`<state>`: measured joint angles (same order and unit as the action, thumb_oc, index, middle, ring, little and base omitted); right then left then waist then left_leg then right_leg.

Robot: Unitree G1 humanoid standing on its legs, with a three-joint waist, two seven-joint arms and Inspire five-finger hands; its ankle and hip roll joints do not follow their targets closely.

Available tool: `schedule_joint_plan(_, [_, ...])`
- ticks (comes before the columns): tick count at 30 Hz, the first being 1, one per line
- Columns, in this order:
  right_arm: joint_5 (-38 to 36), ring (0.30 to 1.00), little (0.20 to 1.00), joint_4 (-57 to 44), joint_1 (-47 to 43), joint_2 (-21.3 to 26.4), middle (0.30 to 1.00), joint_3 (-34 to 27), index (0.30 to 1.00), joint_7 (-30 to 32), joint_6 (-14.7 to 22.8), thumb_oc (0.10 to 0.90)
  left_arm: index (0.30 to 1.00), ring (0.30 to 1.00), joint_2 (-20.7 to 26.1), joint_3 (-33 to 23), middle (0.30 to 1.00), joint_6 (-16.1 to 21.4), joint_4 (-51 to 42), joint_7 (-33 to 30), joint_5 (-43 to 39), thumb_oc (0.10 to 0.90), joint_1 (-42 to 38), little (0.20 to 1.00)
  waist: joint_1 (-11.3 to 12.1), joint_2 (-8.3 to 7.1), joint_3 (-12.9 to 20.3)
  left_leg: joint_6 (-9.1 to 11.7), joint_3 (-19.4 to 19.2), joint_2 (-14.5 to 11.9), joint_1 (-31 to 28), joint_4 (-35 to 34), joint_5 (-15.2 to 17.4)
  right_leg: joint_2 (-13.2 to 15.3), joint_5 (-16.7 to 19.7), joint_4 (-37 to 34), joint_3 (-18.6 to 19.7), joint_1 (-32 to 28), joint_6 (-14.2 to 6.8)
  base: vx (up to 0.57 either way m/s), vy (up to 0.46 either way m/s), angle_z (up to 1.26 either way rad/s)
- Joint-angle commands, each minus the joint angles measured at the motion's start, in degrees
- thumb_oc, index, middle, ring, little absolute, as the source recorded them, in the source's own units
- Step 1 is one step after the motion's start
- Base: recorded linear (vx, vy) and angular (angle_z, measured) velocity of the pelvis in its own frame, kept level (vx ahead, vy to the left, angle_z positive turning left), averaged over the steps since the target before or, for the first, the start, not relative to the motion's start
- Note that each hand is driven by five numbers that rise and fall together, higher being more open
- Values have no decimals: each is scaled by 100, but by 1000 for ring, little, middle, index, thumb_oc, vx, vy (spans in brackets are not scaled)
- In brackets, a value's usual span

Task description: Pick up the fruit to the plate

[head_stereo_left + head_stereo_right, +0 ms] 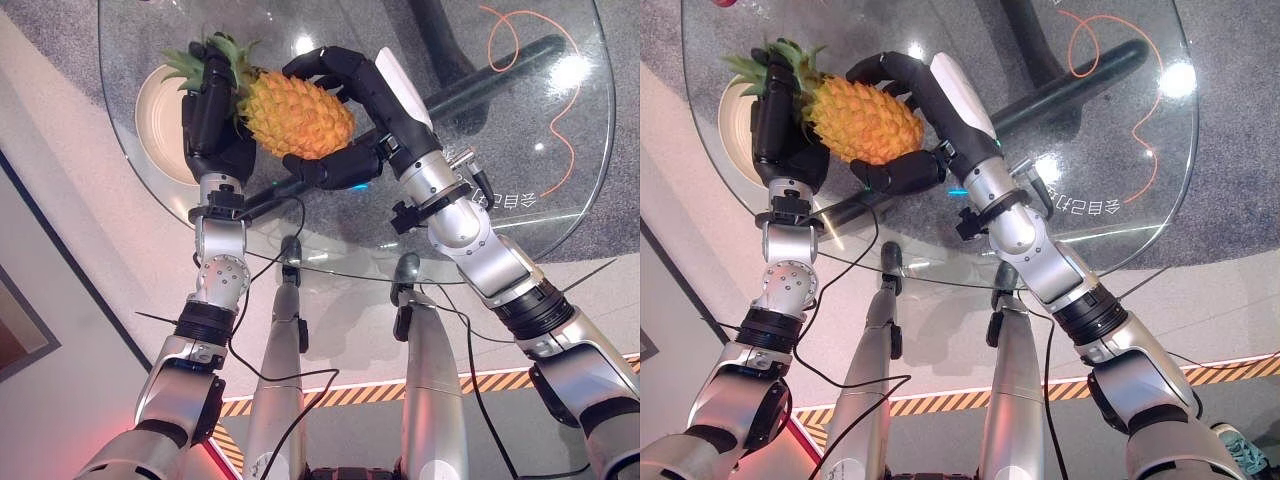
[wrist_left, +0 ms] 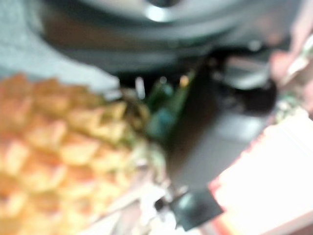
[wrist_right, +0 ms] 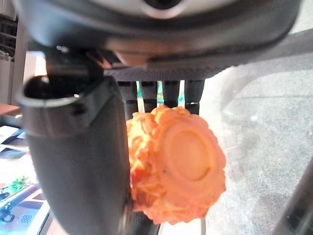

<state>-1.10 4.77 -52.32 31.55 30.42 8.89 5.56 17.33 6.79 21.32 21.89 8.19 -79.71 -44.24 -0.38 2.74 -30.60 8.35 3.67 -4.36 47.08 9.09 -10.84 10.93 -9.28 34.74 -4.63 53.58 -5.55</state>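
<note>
A yellow-orange pineapple with a green crown is held well above the round glass table, between both hands. My left hand is at the leafy crown end, its fingers bent in among the leaves. My right hand wraps the body, fingers curled over the far side and thumb under the near side. The right wrist view shows the fruit's flat base between the thumb and fingers. A cream plate lies on the glass at the left, partly hidden behind my left hand.
Through the glass I see the table's dark base bar and the grey floor; a thin orange line is printed on the glass. The right half of the tabletop is otherwise bare. A striped warning tape runs along the floor near the table's front.
</note>
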Motion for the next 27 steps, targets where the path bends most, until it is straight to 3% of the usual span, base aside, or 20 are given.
schedule_joint_plan(1, [144,300,200,-644,-735,-224,300,127,300,-153,455,100,300,300,88,330,300,176,-714,919,305,100,-947,200,-36,-233,81,-416,-253,539,-274,352,573,-417,1310,-2141,-168,-903,-129,0,0,0])
schedule_joint_plan(10, [122,300,200,-625,-716,-242,300,43,300,45,470,100,300,300,71,274,300,324,-695,890,291,100,-962,200,-58,-243,81,-431,-263,572,-312,398,613,-395,1356,-2180,-128,-939,-148,-3,2,0])
schedule_joint_plan(13, [132,844,834,-628,-658,-265,844,-11,844,213,482,734,300,300,60,264,300,393,-698,864,324,100,-955,200,-61,-247,81,-436,-267,577,-345,388,630,-398,1349,-2186,-127,-968,-153,0,0,0])
schedule_joint_plan(14, [135,900,900,-612,-629,-290,900,-61,900,269,499,800,300,300,56,251,300,436,-689,863,327,100,-948,200,-60,-246,81,-440,-260,584,-353,370,627,-404,1350,-2197,-121,-975,-154,0,0,0])
schedule_joint_plan(22, [217,900,900,-549,-534,-399,900,-250,900,745,533,800,300,300,19,178,300,650,-625,786,499,100,-975,200,-67,-243,81,-448,-259,585,-380,329,628,-413,1341,-2199,-115,-986,-158,0,0,0])
schedule_joint_plan(27, [161,900,900,-508,-475,-385,900,-418,900,1030,605,800,300,300,64,86,300,1017,-586,499,821,100,-997,200,-68,-244,81,-444,-262,574,-362,345,643,-407,1323,-2177,-119,-965,-156,0,0,0])
